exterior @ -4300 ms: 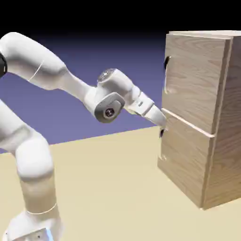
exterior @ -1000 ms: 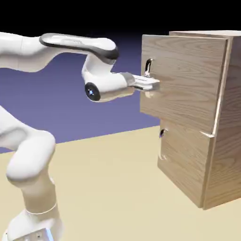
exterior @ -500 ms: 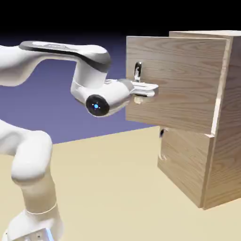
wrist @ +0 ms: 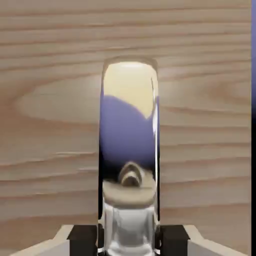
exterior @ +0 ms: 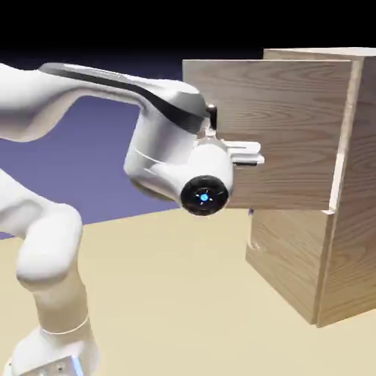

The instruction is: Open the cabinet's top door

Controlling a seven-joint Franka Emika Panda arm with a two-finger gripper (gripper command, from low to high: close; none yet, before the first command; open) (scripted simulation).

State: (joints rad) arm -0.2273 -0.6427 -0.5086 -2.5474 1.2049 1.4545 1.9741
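A plain tan table (exterior: 169,294) carries the wood-grain cabinet (exterior: 323,257) and the robot's white base (exterior: 51,352).

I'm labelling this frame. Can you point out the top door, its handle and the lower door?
top door (exterior: 294,125), exterior view, bare wood front.
handle (wrist: 129,145), hand view, shiny bar's middle.
lower door (exterior: 283,253), exterior view, front panel.

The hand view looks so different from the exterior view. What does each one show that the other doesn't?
Only the hand view shows the shiny handle up close, standing between the gripper fingertips, with wood grain filling the rest of the picture. Only the exterior view shows the whole cabinet, its lower door shut, the white arm and the table. Both show the top door, swung open, with the gripper at its handle.
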